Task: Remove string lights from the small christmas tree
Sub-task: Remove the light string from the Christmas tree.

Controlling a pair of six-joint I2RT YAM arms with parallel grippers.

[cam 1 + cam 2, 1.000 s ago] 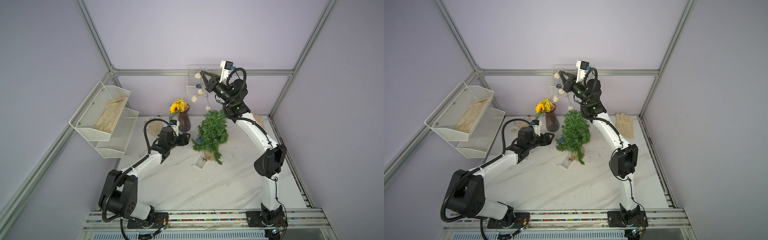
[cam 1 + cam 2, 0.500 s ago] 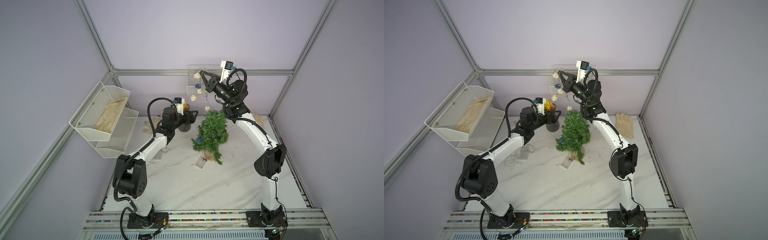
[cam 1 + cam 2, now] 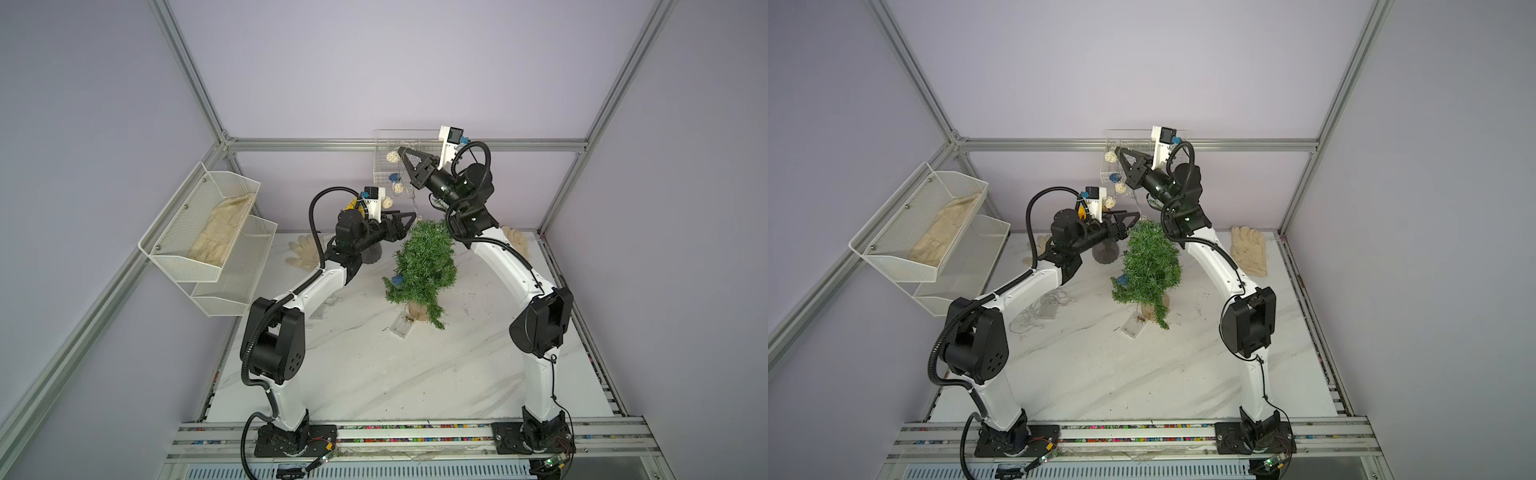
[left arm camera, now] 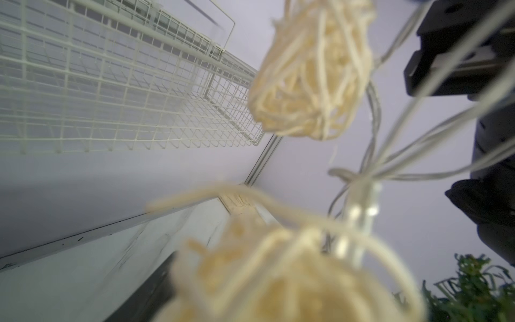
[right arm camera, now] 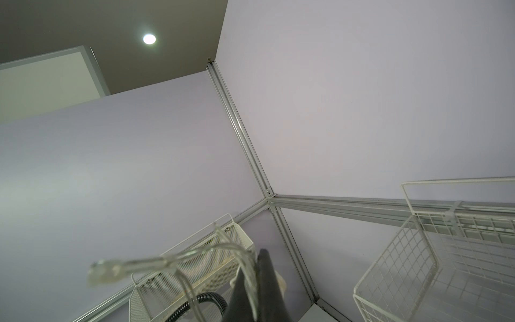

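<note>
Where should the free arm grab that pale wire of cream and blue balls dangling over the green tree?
Probably the bare pale wire of the string lights between balls, just above the small green needle-branched tree, approached level from where the open left gripper is. It hangs down from the shut right gripper, so sideways jaws can straddle it; round woven balls may slip.

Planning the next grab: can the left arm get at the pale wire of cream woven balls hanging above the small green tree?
Probably yes. The left gripper stands open beside the pale wire of cream woven balls, by the small green tree's tip, with nothing seen between; the balls fill its wrist view.
</note>
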